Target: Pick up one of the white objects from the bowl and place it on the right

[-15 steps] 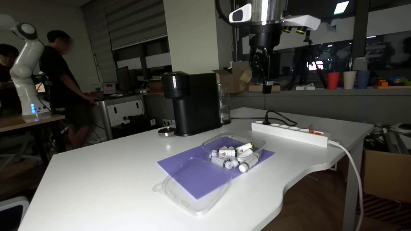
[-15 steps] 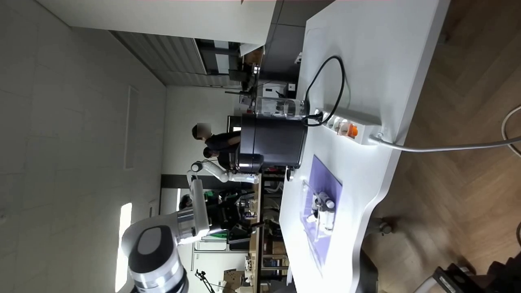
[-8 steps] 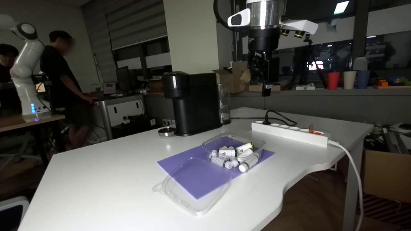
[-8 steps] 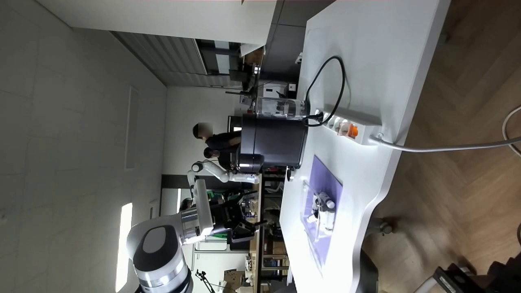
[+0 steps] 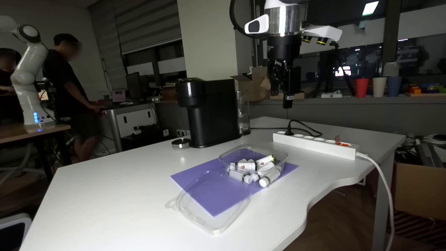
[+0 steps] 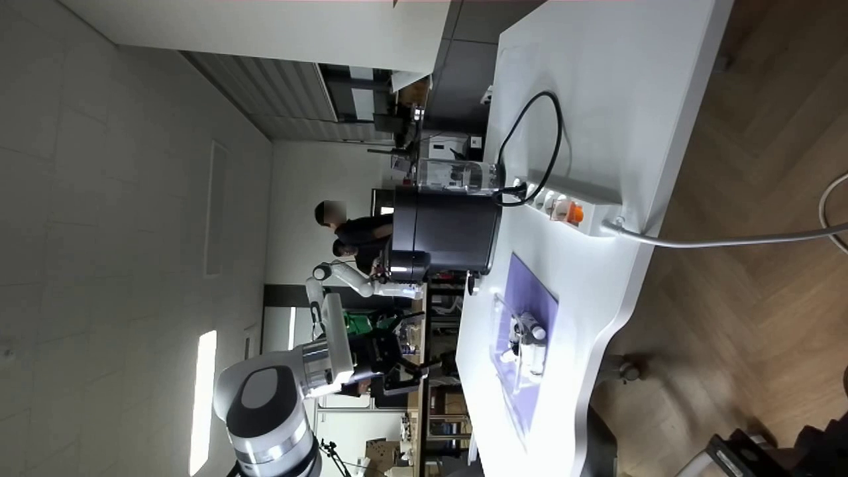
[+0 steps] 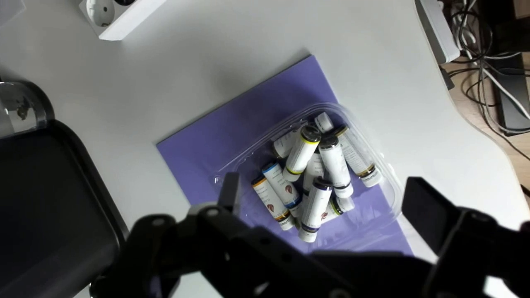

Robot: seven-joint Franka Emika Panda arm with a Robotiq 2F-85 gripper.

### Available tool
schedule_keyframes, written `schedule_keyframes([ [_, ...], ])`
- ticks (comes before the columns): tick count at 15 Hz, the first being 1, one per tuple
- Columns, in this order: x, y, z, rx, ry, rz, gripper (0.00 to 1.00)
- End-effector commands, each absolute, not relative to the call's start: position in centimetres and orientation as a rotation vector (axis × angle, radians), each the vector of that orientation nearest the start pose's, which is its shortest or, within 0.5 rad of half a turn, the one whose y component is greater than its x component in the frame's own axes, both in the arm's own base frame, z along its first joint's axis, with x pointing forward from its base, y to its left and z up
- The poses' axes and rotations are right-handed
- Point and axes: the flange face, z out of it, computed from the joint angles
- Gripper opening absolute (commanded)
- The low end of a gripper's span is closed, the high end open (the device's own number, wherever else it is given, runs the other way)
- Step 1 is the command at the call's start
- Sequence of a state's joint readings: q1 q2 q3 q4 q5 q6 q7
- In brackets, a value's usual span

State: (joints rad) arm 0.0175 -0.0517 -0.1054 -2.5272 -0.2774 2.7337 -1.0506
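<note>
The white objects are several small labelled vials with dark ends, heaped in the bowl in the wrist view (image 7: 316, 207). They also show in both exterior views (image 5: 245, 166) (image 6: 532, 358). The bowl (image 7: 370, 213) is a clear, shallow plastic tray on a purple mat; it also shows in an exterior view (image 5: 256, 145). My gripper (image 7: 327, 200) is open and empty. Its fingers stand wide apart on either side of the vials in the wrist view. In both exterior views the gripper (image 5: 281, 97) (image 6: 427, 341) hangs high above the table, well clear of the bowl.
The purple mat (image 5: 195, 174) lies under the bowl. A clear lid (image 5: 216, 230) lies partly on it. A black coffee machine (image 5: 216, 111) stands behind. A white power strip (image 5: 313, 146) with cables lies beyond the bowl. A round metal item (image 5: 181, 143) is by the machine.
The arm and gripper have come down a little toward the table and shifted slightly. The gripper stays open. The vials, bowl and mat have not moved.
</note>
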Motion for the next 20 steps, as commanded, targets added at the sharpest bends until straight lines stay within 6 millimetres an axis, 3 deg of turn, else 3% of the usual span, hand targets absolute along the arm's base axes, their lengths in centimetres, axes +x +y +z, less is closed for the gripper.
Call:
schedule_keyframes([
  [1, 50.5, -2.2, 29.5, -2.839, -1.870, -0.198, 1.00],
  [9, 53.9, 1.9, 21.8, -2.904, -1.720, -0.161, 1.00],
  [18, 54.4, 4.2, 16.7, -2.891, -1.671, -0.138, 1.00],
  [19, 54.4, 4.3, 16.3, -2.886, -1.675, -0.150, 0.98],
  [20, 54.5, 4.3, 15.9, -2.883, -1.675, -0.169, 0.74],
])
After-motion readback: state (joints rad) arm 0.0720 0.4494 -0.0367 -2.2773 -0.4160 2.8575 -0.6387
